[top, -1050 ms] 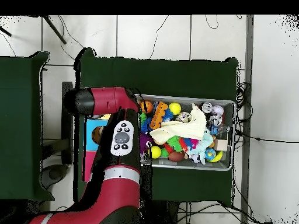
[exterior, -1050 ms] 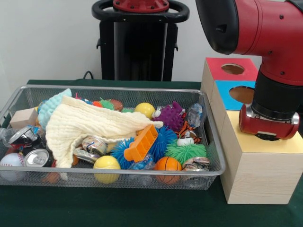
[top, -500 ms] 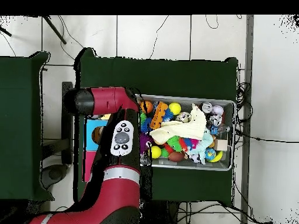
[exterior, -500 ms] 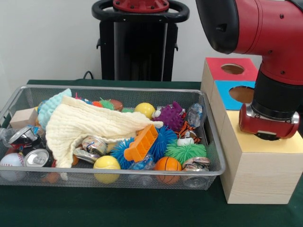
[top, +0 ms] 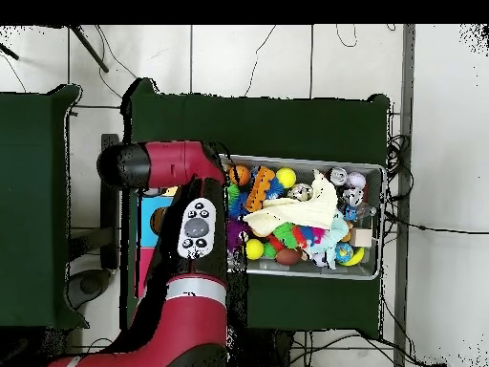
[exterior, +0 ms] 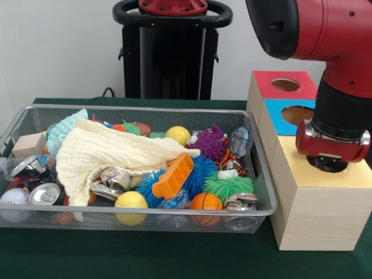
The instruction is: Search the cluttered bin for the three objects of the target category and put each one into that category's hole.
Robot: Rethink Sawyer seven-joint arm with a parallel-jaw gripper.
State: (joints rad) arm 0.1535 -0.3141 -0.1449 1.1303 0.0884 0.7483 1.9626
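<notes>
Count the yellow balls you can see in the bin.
2. One yellow ball sits against the bin's near wall beside the orange brick; another yellow ball lies toward the far wall next to the purple spiky ball. The cloth may hide more.

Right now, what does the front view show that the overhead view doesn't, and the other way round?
Only the front view shows the round hole in the red box top, and the crushed cans in the bin's corner. Only the overhead view shows the arm's button panel, the tiled floor and a second green table. Both show the wire bin, the cream cloth over the toys and the red arm by the boxes.
</notes>
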